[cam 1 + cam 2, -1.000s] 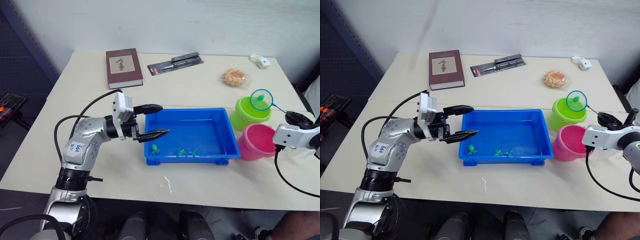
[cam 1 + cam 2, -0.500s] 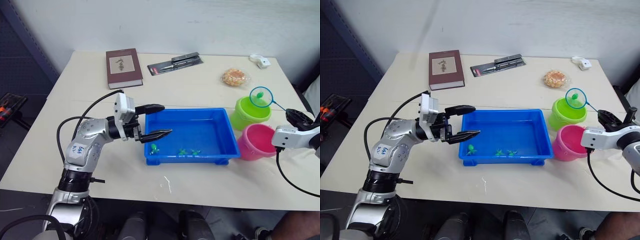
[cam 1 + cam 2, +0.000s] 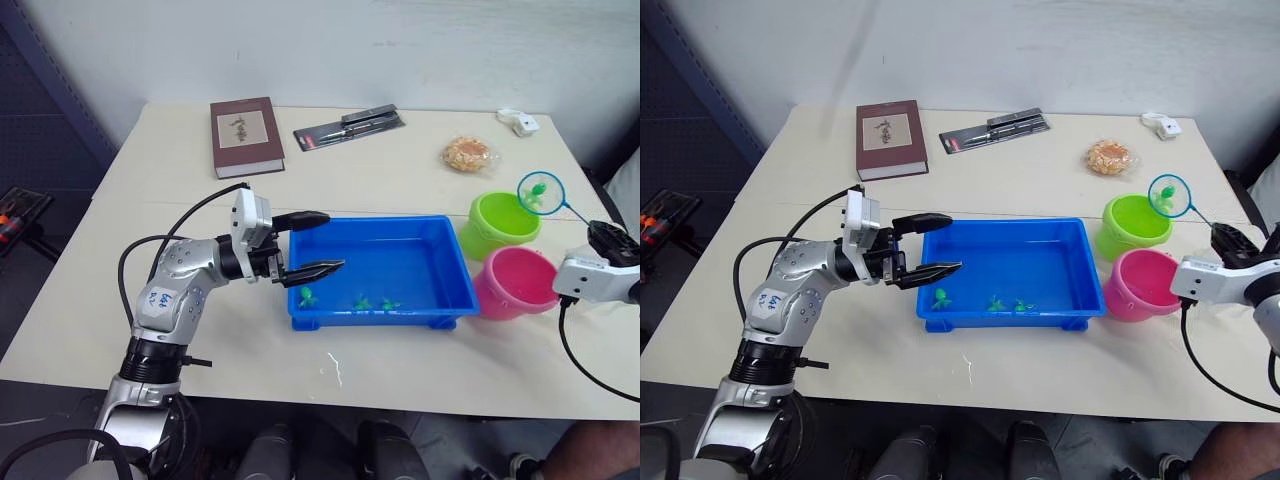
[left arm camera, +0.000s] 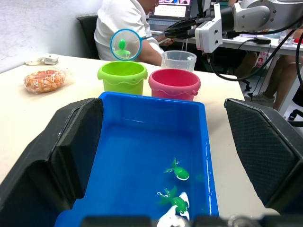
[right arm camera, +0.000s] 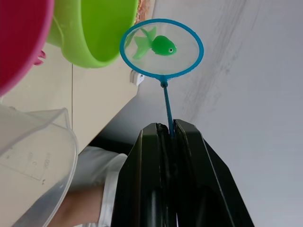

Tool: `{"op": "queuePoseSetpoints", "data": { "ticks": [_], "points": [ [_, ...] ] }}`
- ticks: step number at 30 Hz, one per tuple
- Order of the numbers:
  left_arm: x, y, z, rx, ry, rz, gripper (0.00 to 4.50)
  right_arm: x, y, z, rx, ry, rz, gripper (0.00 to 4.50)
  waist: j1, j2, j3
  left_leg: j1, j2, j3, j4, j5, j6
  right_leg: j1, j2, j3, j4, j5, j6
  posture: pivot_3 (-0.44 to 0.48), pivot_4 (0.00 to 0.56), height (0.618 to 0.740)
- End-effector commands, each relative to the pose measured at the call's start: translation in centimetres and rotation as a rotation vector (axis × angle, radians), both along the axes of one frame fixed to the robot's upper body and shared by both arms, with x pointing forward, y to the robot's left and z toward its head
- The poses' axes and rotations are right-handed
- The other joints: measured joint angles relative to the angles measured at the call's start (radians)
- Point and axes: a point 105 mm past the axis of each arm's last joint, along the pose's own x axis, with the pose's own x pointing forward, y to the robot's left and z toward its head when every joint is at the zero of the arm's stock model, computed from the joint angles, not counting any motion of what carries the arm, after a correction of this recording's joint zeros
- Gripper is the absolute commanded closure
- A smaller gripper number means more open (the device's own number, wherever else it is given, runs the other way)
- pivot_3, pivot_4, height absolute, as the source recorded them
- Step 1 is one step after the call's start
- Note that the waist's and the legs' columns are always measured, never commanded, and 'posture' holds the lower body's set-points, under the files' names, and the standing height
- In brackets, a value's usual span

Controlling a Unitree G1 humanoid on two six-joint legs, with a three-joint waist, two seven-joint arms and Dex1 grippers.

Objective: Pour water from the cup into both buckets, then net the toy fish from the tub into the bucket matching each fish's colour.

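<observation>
Your right gripper (image 5: pixel 166 130) has its jaws clamped on the thin stick of the net (image 3: pixel 541 192), and you can see the hoop raised in the air near the far right rim of the lime green bucket (image 3: pixel 499 224), just off to that bucket's right side rather than squarely over its mouth. One green fish (image 5: pixel 161 46) lies in the mesh. The pink bucket (image 3: pixel 516 282) stands on the counter (image 3: pixel 400 170) just in front of the green one, the two nearly touching, both to the right of the blue tub (image 3: pixel 378 270). In the left wrist view the clear cup (image 4: pixel 178 60) stands upright behind the pink bucket, on the side away from the tub.

Your left gripper (image 3: pixel 312 244) hangs at the tub's left end with its jaws spread wide and nothing between them; one finger reaches over the middle of the tub's left side, the other over the far left rim. Inside the tub you have three green fish (image 3: pixel 361 302) left, all lying along the near wall toward the left half.

Farther back on the counter lie a dark red book (image 3: pixel 246 134), a packaged tool (image 3: pixel 350 126), a wrapped bun (image 3: pixel 469 155) and a small white device (image 3: pixel 519 122). In the left wrist view a person in a white shirt (image 4: pixel 123 23) sits beyond the counter.
</observation>
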Motion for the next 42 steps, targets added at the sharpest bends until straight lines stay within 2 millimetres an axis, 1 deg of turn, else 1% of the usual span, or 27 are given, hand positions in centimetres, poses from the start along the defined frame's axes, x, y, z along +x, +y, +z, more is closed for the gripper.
{"op": "queuePoseSetpoints", "data": {
  "ticks": [1,3,5,8,11,12,15,17,18,19,21,22,24,26,27,28,29,30,32,34,35,36,37,40,42],
  "points": [
    [-0.2,-0.2,0.9,-0.002,-0.049,-0.013,0.11,-0.2,0.1,1.1,-0.03,-0.05,0.002,4.5,0.0,0.0,0.0,0.0,0.0,0.0,0.0,0.0,0.0,0.0,0.0,0.0,0.0,0.0,0.0,0.0,0.15,0.738],
    [-0.3,-0.4,0.8,0.0,-0.049,-0.018,0.11,-0.2,0.3,0.4,-0.017,-0.029,0.012,4.5,0.0,0.0,0.0,0.0,0.0,0.0,0.0,0.0,0.0,0.0,0.0,0.0,0.0,0.0,0.0,0.0,0.15,0.738],
    [-0.3,-0.4,0.9,-0.001,-0.049,-0.019,0.11,-0.1,0.6,0.8,-0.013,-0.055,0.021,4.5,0.0,0.0,0.0,0.0,0.0,0.0,0.0,0.0,0.0,0.0,0.0,0.0,0.0,0.0,0.0,0.0,0.15,0.738],
    [-0.3,-0.4,0.9,-0.004,-0.047,-0.018,0.11,0.0,1.8,0.4,-0.007,-0.033,0.069,4.5,0.0,0.0,0.0,0.0,0.0,0.0,0.0,0.0,0.0,0.0,0.0,0.0,0.0,0.0,0.0,0.0,0.15,0.738],
    [-0.3,-0.3,0.8,-0.006,-0.044,-0.015,0.11,-0.1,-1.0,1.8,0.01,-0.113,-0.041,4.5,0.0,0.0,0.0,0.0,0.0,0.0,0.0,0.0,0.0,0.0,0.0,0.0,0.0,0.0,0.0,0.0,0.15,0.738],
    [-0.3,-0.3,0.8,-0.008,-0.043,-0.014,0.11,-0.1,-1.2,1.8,0.005,-0.112,-0.043,4.5,0.0,0.0,0.0,0.0,0.0,0.0,0.0,0.0,0.0,0.0,0.0,0.0,0.0,0.0,0.0,0.0,0.15,0.738],
    [-0.4,-0.4,0.7,-0.008,-0.039,-0.02,0.11,0.1,1.1,-0.3,-0.002,-0.032,0.053,4.5,0.001,0.0,0.0,0.0,0.0,0.0,0.0,0.0,0.0,0.0,0.0,0.0,0.0,0.0,0.0,0.0,0.15,0.738],
    [-0.4,-0.6,0.7,-0.006,-0.043,-0.023,0.11,0.1,0.4,0.2,0.005,-0.066,0.017,4.5,0.001,0.0,0.0,0.0,0.0,0.0,0.0,0.0,0.0,0.0,0.0,0.0,0.0,0.0,0.0,0.0,0.15,0.738],
    [-0.3,-0.6,0.9,-0.008,-0.045,-0.021,0.11,0.1,-0.4,0.7,0.003,-0.092,-0.017,4.5,0.001,0.0,0.0,0.0,0.0,0.0,0.0,0.0,0.0,0.0,0.0,0.0,0.0,0.0,0.0,0.0,0.15,0.738],
    [-0.3,-0.6,0.9,-0.01,-0.046,-0.02,0.11,0.1,-0.4,0.7,-0.002,-0.092,-0.015,4.5,0.0,0.0,0.0,0.0,0.0,0.0,0.0,0.0,0.0,0.0,0.0,0.0,0.0,0.0,0.0,0.0,0.15,0.738],
    [-0.3,-0.6,1.0,-0.01,-0.045,-0.022,0.11,0.0,1.0,-0.5,-0.01,-0.043,0.052,4.5,0.0,0.0,0.0,0.0,0.0,0.0,0.0,0.0,0.0,0.0,0.0,0.0,0.0,0.0,0.0,0.0,0.15,0.738],
    [-0.3,-0.6,0.9,-0.005,-0.046,-0.025,0.11,0.0,1.2,-0.7,-0.01,-0.037,0.061,4.5,0.0,0.0,0.0,0.0,0.0,0.0,0.0,0.0,0.0,0.0,0.0,0.0,0.0,0.0,0.0,0.0,0.15,0.738],
    [-0.2,-0.5,0.9,-0.003,-0.048,-0.022,0.11,0.0,0.5,-0.1,-0.003,-0.071,0.026,4.5,0.0,0.0,0.0,0.0,0.0,0.0,0.0,0.0,0.0,0.0,0.0,0.0,0.0,0.0,0.0,0.0,0.15,0.738],
    [-0.2,-0.5,1.0,-0.007,-0.048,-0.018,0.11,0.0,0.8,-0.1,-0.015,-0.077,0.04,4.5,0.0,0.0,0.0,0.0,0.0,0.0,0.0,0.0,0.0,0.0,0.0,0.0,0.0,0.0,0.0,0.0,0.15,0.738],
    [-0.2,-0.5,1.0,-0.008,-0.047,-0.018,0.11,-0.1,1.3,-0.3,-0.014,-0.063,0.057,4.5,0.0,0.0,0.0,0.0,0.0,0.0,0.0,0.0,0.0,0.0,0.0,0.0,0.0,0.0,0.0,0.0,0.15,0.738],
    [-0.2,-0.5,1.0,-0.006,-0.047,-0.022,0.11,-0.1,1.0,-0.2,-0.014,-0.077,0.056,4.5,0.0,0.0,0.0,0.0,0.0,0.0,0.0,0.0,0.0,0.0,0.0,0.0,0.0,0.0,0.0,0.0,0.15,0.738],
    [-0.3,-0.5,1.0,-0.006,-0.046,-0.023,0.11,-0.1,0.1,0.1,-0.013,-0.099,0.023,4.5,0.0,0.0,0.0,0.0,0.0,0.0,0.0,0.0,0.0,0.0,0.0,0.0,0.0,0.0,0.0,0.0,0.15,0.738],
    [-0.3,-0.5,1.0,-0.01,-0.042,-0.021,0.11,-0.1,1.0,0.1,-0.033,-0.09,0.075,4.5,0.0,0.0,0.0,0.0,0.0,0.0,0.0,0.0,0.0,0.0,0.0,0.0,0.0,0.0,0.0,0.0,0.15,0.738],
    [-0.4,-0.7,0.9,-0.01,-0.037,-0.029,0.11,-0.2,3.3,-1.2,-0.039,-0.018,0.181,4.5,0.0,0.0,0.0,0.0,0.0,0.0,0.0,0.0,0.0,0.0,0.0,0.0,0.0,0.0,0.0,0.0,0.15,0.738],
    [-0.4,-0.7,0.7,0.003,-0.041,-0.038,0.11,-0.1,1.3,-0.4,-0.04,-0.052,0.095,4.5,0.0,0.0,0.0,0.0,0.0,0.0,0.0,0.0,0.0,0.0,0.0,0.0,0.0,0.0,0.0,0.0,0.15,0.738],
    [-0.4,-0.7,0.8,-0.002,-0.043,-0.031,0.11,-0.1,0.0,0.4,-0.041,-0.095,0.039,4.5,0.0,0.0,0.0,0.0,0.0,0.0,0.0,0.0,0.0,0.0,0.0,0.0,0.0,0.0,0.0,0.0,0.15,0.738],
    [-0.3,-0.7,0.9,-0.008,-0.043,-0.025,0.11,-0.2,-0.6,0.9,-0.044,-0.118,0.017,4.5,0.001,0.0,0.0,0.0,0.0,0.001,0.0,0.0,0.0,0.0,0.0,0.001,0.0,0.0,0.0,0.0,0.15,0.738],
    [-0.3,-0.7,0.9,-0.012,-0.043,-0.022,0.11,-0.2,-0.5,0.8,-0.046,-0.117,0.021,4.5,0.002,0.0,0.0,0.0,0.0,0.001,0.0,0.0,0.0,0.0,0.0,0.001,0.0,0.0,0.0,0.0,0.15,0.738],
    [-0.4,-0.7,0.9,-0.011,-0.041,-0.024,0.11,-0.3,0.7,-0.3,-0.047,-0.073,0.07,4.5,0.0,0.0,0.0,0.0,0.0,0.0,0.0,0.0,0.0,0.0,0.0,0.0,0.0,0.0,0.0,0.0,0.15,0.738],
    [-0.3,-0.6,1.0,-0.012,-0.045,-0.02,0.11,-0.3,0.0,0.1,-0.042,-0.095,0.026,4.5,0.0,0.0,0.0,0.0,0.0,0.0,0.0,0.0,0.0,0.0,0.0,0.0,0.0,0.0,0.0,0.0,0.15,0.738]
  ]
}}
